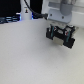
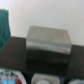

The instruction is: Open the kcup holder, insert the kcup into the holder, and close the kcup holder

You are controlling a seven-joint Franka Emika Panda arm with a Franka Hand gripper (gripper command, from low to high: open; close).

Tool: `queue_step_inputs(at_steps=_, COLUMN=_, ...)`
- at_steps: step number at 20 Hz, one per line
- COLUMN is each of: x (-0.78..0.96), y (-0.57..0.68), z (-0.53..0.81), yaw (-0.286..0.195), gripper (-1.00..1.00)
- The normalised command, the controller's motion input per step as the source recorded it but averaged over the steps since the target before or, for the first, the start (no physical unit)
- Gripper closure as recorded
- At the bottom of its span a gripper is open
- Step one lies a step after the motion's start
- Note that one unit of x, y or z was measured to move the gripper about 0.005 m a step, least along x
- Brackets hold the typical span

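A pale, plain table is seen filling most of the exterior view, off-white and pretty much featureless under the blur. Behind it, the room is shown only as a dark strip along the top edge, with a bluish glow in it and a thin dark cable hanging down. The white arm is seen coming in from the top on the exterior view's right, and the black gripper is held low over the table there. Its fingers can be seen apart, though it's all smeared.

In the wrist view the white tabletop is seen across the top and a dark band below it. The kcup holder is placed right in the middle of that picture as a boxy block, looking greyish in the blur, upright and set on the dark band with the tabletop behind it. Its fronts and handles can't be made out. A teal shape is cut off at the picture's edge, apart from the holder. Some small white, red and blue bits are caught at another edge, too fuzzy to be named. The kcup can't be picked out for sure in either view
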Motion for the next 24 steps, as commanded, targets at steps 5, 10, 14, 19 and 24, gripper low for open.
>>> queue_step_inputs(at_steps=5, x=0.02, y=0.2, z=-0.21, yaw=0.226, gripper=-1.0)
queue_step_inputs(at_steps=10, x=-0.31, y=0.19, z=-0.08, yaw=0.224, gripper=-1.0)
queue_step_inputs(at_steps=14, x=-0.39, y=0.39, z=-0.03, yaw=0.14, gripper=-1.0)
queue_step_inputs(at_steps=19, x=-0.36, y=0.61, z=0.0, yaw=0.081, gripper=-1.0)
queue_step_inputs(at_steps=24, x=-0.42, y=0.65, z=0.03, yaw=0.073, gripper=-1.0)
